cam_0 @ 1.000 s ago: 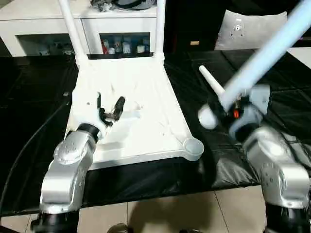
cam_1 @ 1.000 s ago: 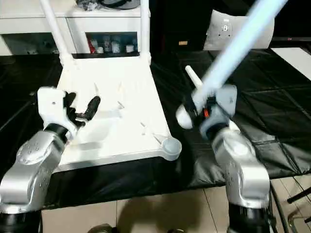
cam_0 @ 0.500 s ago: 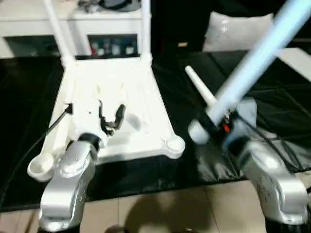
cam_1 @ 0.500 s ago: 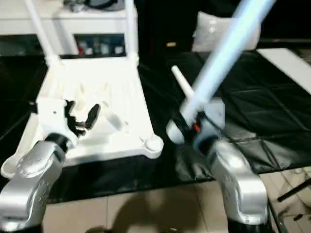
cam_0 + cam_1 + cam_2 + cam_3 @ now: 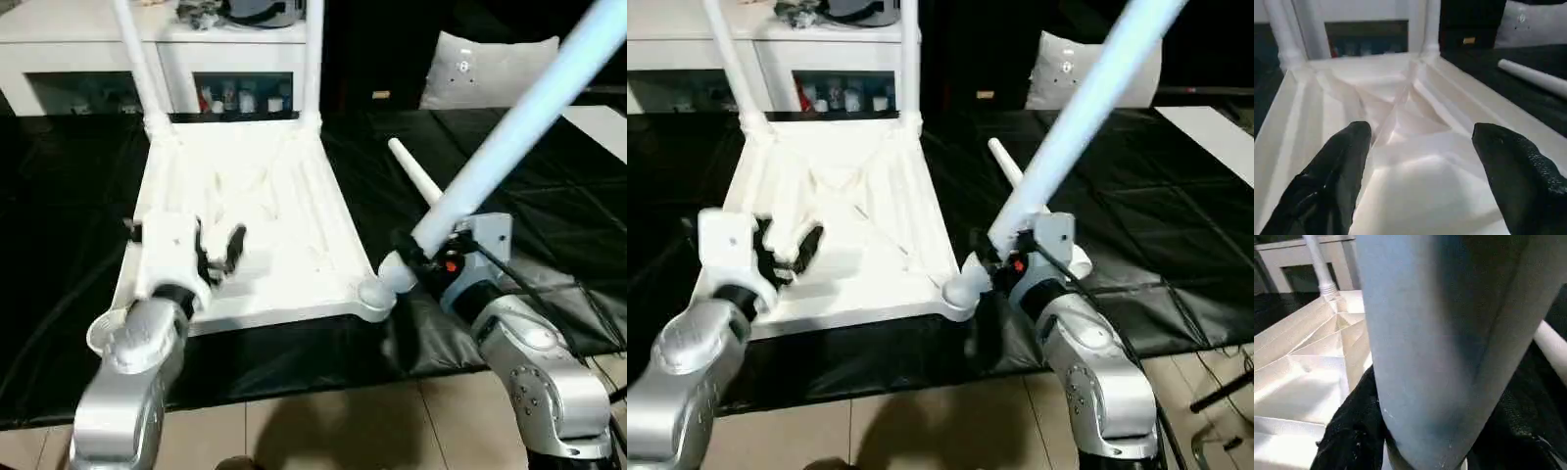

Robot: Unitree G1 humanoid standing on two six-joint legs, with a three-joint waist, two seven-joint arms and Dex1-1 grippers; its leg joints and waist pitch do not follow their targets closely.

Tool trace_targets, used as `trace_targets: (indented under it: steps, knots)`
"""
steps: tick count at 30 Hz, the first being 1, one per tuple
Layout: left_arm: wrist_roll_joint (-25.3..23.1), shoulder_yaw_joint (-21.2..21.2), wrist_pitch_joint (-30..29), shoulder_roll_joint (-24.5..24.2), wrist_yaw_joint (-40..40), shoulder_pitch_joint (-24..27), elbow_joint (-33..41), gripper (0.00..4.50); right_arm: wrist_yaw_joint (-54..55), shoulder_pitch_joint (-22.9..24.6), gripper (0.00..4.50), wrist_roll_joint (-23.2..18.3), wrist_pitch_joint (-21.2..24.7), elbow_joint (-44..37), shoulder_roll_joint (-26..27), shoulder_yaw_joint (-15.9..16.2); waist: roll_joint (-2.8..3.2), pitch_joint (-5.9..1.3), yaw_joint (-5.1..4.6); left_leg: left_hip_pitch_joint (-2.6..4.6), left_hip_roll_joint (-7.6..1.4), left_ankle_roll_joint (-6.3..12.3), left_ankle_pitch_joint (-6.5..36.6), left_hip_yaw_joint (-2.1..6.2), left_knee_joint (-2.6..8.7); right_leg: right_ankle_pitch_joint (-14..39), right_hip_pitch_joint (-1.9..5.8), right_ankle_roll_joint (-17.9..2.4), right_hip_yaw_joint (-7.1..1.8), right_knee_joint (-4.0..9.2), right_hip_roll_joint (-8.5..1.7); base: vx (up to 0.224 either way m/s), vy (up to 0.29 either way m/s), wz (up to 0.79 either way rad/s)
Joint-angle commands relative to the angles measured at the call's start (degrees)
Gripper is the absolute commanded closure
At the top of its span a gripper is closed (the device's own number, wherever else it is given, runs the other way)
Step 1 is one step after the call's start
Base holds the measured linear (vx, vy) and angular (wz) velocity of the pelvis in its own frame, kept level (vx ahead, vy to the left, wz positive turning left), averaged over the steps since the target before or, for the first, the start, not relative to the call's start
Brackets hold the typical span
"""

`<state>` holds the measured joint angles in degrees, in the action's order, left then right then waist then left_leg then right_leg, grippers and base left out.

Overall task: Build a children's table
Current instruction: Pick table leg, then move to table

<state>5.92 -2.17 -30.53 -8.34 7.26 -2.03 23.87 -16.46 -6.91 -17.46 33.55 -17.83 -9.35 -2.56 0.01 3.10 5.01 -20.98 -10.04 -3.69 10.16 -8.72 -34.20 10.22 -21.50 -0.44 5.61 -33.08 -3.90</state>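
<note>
The children's table top [image 5: 265,196] lies upside down on the black cover, ribbed underside up. Two white legs [image 5: 137,59] [image 5: 313,49] stand in its far corner sockets. My left gripper [image 5: 216,253] hovers open just over the near left part of the underside, fingers [image 5: 1347,161] spread with nothing between them. My right gripper [image 5: 428,253] is shut on a third leg [image 5: 519,117], which slants up to the right. That leg's flared lower end [image 5: 395,276] sits right beside the near right corner socket [image 5: 372,296]. Another leg [image 5: 416,176] lies loose on the cover behind it.
A black-covered work table [image 5: 59,196] carries everything; its front edge runs just below the table top, with tiled floor [image 5: 323,431] beyond. At the back stand a white shelf unit [image 5: 196,59] with small items and a pale cushion [image 5: 490,69].
The camera has shifted. My right gripper has brought the held leg's lower end down and left, close to the near right corner socket. The left gripper stays open over the top.
</note>
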Motion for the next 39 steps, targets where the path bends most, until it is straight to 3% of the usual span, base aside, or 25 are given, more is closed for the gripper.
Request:
trace_targets:
  steps: [1, 10, 11, 12, 13, 14, 17, 18, 19, 20, 21, 22, 24, 26, 27, 28, 29, 30, 31, 32, 35, 36, 37, 38, 39]
  knots:
    - [0.1, 0.21, 0.95, -0.11, 0.73, -0.04, 0.09, 0.76, -0.47, -1.13, 2.64, 0.35, -0.92, 0.0, -0.76, 0.03, 0.13, -2.78, -0.25, 1.04, -2.98, -1.3, 23.32, 1.33, 5.34, 24.35, 0.92, -3.21, -3.26, 4.91, -4.51, 0.0, 0.0, 0.0]
    - [-0.83, 2.18, 1.81, -0.69, 1.12, -1.17, -0.85, 0.76, 0.52, -1.44, 2.64, 1.63, -1.42, 1.24, -0.86, 0.71, -0.11, -3.06, 0.08, 0.33, -2.92, -0.12, 18.32, 0.97, 5.22, 20.82, 1.39, -4.02, -3.47, 4.37, -4.67, 0.0, 0.0, 0.0]
    - [-0.64, 2.05, 1.57, -0.76, 1.28, -1.24, -0.75, 0.76, 0.88, -1.37, 2.64, 1.31, -0.31, 1.35, -0.76, 0.51, -0.2, -2.58, 0.63, -2.3, -1.94, 1.98, 18.18, 2.87, 6.03, 20.14, 3.27, -4.91, -1.51, 3.27, -5.7, -0.01, -0.014, 0.18]
    - [-0.44, 1.94, 1.64, -0.84, 1.58, -1.27, -0.85, 0.76, 0.99, -0.97, 2.64, 1.42, -0.18, 1.2, -0.89, 0.63, 0.58, -2.92, 0.14, -2.89, -1.23, 4.55, 18.73, 4.0, 5.92, 20.54, 3.55, -4.94, 0.27, 3.9, -5.8, -0.01, -0.014, 0.18]
    - [-0.32, 1.91, 1.78, -0.9, 1.78, -1.15, -1.0, 0.76, 1.03, -0.48, 2.64, 1.47, -0.28, 0.83, -0.86, 0.77, 1.06, -3.16, -0.24, -3.13, -0.67, 6.11, 16.74, 4.77, 4.82, 19.25, 3.84, -6.71, 1.04, 3.98, -6.76, -0.01, -0.023, 0.44]
    - [-0.22, 1.97, 1.84, -0.88, 1.91, -1.05, -1.17, 0.76, 0.97, 0.07, 2.64, 1.69, -0.55, 0.28, -1.0, 1.01, 1.27, -3.03, -0.38, -3.5, -0.61, 6.97, 15.1, 5.46, 4.67, 17.63, 4.19, -7.84, 1.98, 4.07, -6.82, 0.012, -0.027, 0.49]
    - [0.32, 2.33, 1.83, -0.36, 2.12, -1.4, -1.67, 0.76, 0.85, 1.11, 2.64, 1.19, -0.64, -1.18, -1.02, 0.76, 2.03, -3.02, -0.55, -4.52, -0.32, 6.65, 14.13, 7.27, 4.81, 15.48, 5.22, -7.89, 3.13, 3.0, -6.23, 0.019, -0.027, 0.41]
    - [0.13, 2.85, 1.84, -0.72, 2.55, -1.76, -1.9, 0.76, 1.02, 0.72, 2.64, 0.63, -1.35, -0.45, -0.57, -0.28, 2.07, -3.66, -0.46, -0.22, -3.9, 3.53, 16.44, 5.73, 3.42, 14.14, 2.83, -7.13, 0.09, 3.79, -6.47, 0.032, -0.023, 0.31]
    - [0.0, 3.02, 1.89, -0.92, 2.72, -1.84, -1.96, 0.76, 1.26, 0.39, 2.64, 0.58, -1.87, 0.17, -0.31, -0.83, 2.05, -2.89, -0.06, -0.85, -3.72, 0.34, 23.23, 4.64, 4.65, 17.0, 3.35, -6.83, -0.14, 3.72, -6.02, 0.0, 0.0, 0.0]
    - [-0.02, 3.05, 1.9, -0.95, 2.75, -1.86, -1.97, 0.76, 1.3, 0.33, 2.64, 0.58, -1.97, 0.28, -0.26, -0.93, 1.71, -2.61, -0.12, -0.63, -3.63, -0.9, 27.54, 4.24, 5.13, 20.92, 3.65, -5.7, 0.0, 3.94, -5.86, 0.0, 0.0, 0.0]
    - [-0.05, 2.82, 1.86, -1.01, 2.69, -1.94, -2.0, 0.76, 1.85, -0.59, 2.64, 1.07, -2.53, 1.37, -0.32, -1.36, 1.63, -2.23, 0.05, -0.12, -3.28, -2.1, 31.72, 3.9, 5.53, 27.32, 3.67, -3.46, 0.01, 4.7, -5.89, 0.0, 0.0, 0.0]
    - [-0.05, 2.71, 1.88, -1.04, 2.71, -2.0, -2.12, 0.76, 1.85, -0.9, 2.64, 1.32, -2.84, 1.53, -0.55, -1.31, 1.61, -1.5, -0.37, 1.39, -3.0, -2.59, 37.18, 3.6, 5.55, 35.46, 3.09, -1.61, 0.34, 5.9, -5.54, 0.0, 0.0, 0.0]
    - [-0.01, 2.57, 2.03, -1.04, 2.82, -2.15, -2.53, 0.76, 1.8, -1.28, 2.64, 1.77, -3.41, 1.49, -1.03, -1.2, 1.82, -0.71, -1.59, 2.57, -2.72, -2.91, 42.59, 3.51, 5.49, 41.89, 3.43, 0.4, 1.48, 6.69, -4.44, 0.0, 0.0, 0.0]
    - [-0.05, 2.64, 2.07, -0.92, 2.79, -2.19, -2.6, 0.76, 1.79, -1.07, 2.64, 1.75, -3.3, 1.04, -1.11, -1.22, 1.89, -0.88, -2.51, 3.36, -2.62, -2.58, 43.27, 3.43, 5.51, 40.47, 3.77, 0.22, 1.17, 6.68, -4.4, 0.0, 0.0, 0.0]
    - [0.02, 2.75, 2.11, -0.72, 2.77, -2.21, -2.57, 0.76, 1.75, -0.86, 2.64, 1.6, -3.1, 0.7, -1.1, -1.26, 1.7, -0.75, -3.02, 3.21, -2.42, -2.22, 42.41, 3.33, 5.46, 41.18, 4.02, -0.11, 0.78, 6.74, -4.69, 0.0, 0.0, 0.0]
    - [0.14, 2.82, 2.1, -0.6, 2.79, -2.31, -2.58, 0.76, 1.68, -0.89, 2.64, 1.49, -3.0, 0.65, -1.08, -1.3, 1.02, -1.08, -3.4, 2.97, -1.97, -1.68, 39.04, 2.93, 4.95, 42.89, 4.55, -0.16, 0.56, 7.14, -5.21, 0.053, 0.006, -0.05]
    - [0.13, 2.94, 2.07, -0.66, 2.88, -2.32, -2.54, 0.76, 1.51, -0.97, 2.64, 1.52, -3.12, 0.89, -1.1, -1.17, 1.24, -1.34, -3.3, 2.84, -1.82, -1.21, 36.84, 2.72, 4.79, 42.71, 4.83, -0.53, 0.14, 7.11, -5.52, 0.055, 0.0, -0.04]
    - [0.03, 2.97, 2.01, -0.8, 2.88, -2.26, -2.37, 0.76, 1.39, -1.17, 2.64, 1.66, -3.37, 1.36, -1.1, -0.93, 1.05, -1.56, -3.31, 1.96, -1.69, -0.13, 32.5, 2.46, 4.88, 41.49, 5.51, -1.07, -0.32, 6.98, -5.66, 0.055, 0.0, -0.04]
    - [0.03, 2.97, 2.01, -0.8, 2.88, -2.26, -2.37, 0.76, 1.39, -1.17, 2.64, 1.66, -3.37, 1.36, -1.1, -0.93, 1.11, -1.74, -3.21, 1.53, -1.68, 0.34, 30.48, 2.36, 4.96, 40.24, 5.89, -1.33, -0.45, 6.79, -5.58, 0.058, 0.001, -0.04]
    - [-0.05, 2.88, 1.97, -0.88, 2.8, -2.26, -2.29, 0.76, 1.36, -1.35, 2.64, 1.84, -3.57, 1.68, -1.17, -0.71, 0.93, -1.88, -3.1, 1.32, -1.73, 1.33, 27.64, 2.15, 5.15, 37.45, 5.9, -2.08, -0.6, 6.46, -5.12, 0.065, 0.001, -0.01]
    - [-0.06, 2.44, 1.91, -1.11, 2.76, -2.24, -2.27, 0.76, 1.55, -1.46, 2.64, 2.66, -2.88, 0.98, -1.8, 0.55, 1.49, -2.57, -2.66, 1.53, -1.96, 4.31, 19.74, 1.68, 5.38, 25.7, 6.42, -6.63, -0.84, 5.19, -4.16, 0.081, -0.001, 0.0]
    - [-0.03, 2.37, 1.92, -1.15, 2.8, -2.31, -2.36, 0.76, 1.72, -1.33, 2.64, 2.69, -2.47, 0.53, -1.77, 0.74, 0.67, -2.47, -1.64, -3.21, -0.25, 8.71, 13.76, 2.76, 4.62, 20.76, 9.88, -6.46, 0.67, 5.37, -5.23, 0.092, -0.004, 0.0]
    - [-0.01, 2.36, 1.93, -1.15, 2.83, -2.36, -2.44, 0.76, 1.83, -1.24, 2.64, 2.64, -2.22, 0.28, -1.69, 0.78, 1.41, -3.08, -1.63, -2.88, 0.55, 13.4, 8.38, 2.95, 3.33, 17.69, 10.4, -5.56, 1.92, 6.07, -6.55, 0.099, 0.013, 0.25]
    - [0.01, 2.52, 1.95, -1.08, 2.94, -2.46, -2.61, 0.76, 2.01, -0.88, 2.64, 2.84, -2.92, -0.15, -1.54, 0.74, 1.64, -3.19, -1.93, -3.45, 0.75, 15.08, 5.75, 3.26, 2.68, 16.88, 11.15, -5.12, 2.63, 6.11, -6.66, 0.117, 0.022, 0.52]
    - [-0.01, 2.94, 1.98, -1.09, 3.13, -2.5, -2.7, 0.76, 2.36, -0.51, 2.64, 1.69, -3.28, -0.5, -0.58, -0.37, 2.79, -3.73, -2.3, -1.91, 0.59, 16.7, 0.33, 3.7, 2.5, 13.88, 10.7, -4.6, 3.37, 5.73, -5.26, 0.117, 0.022, 0.52]
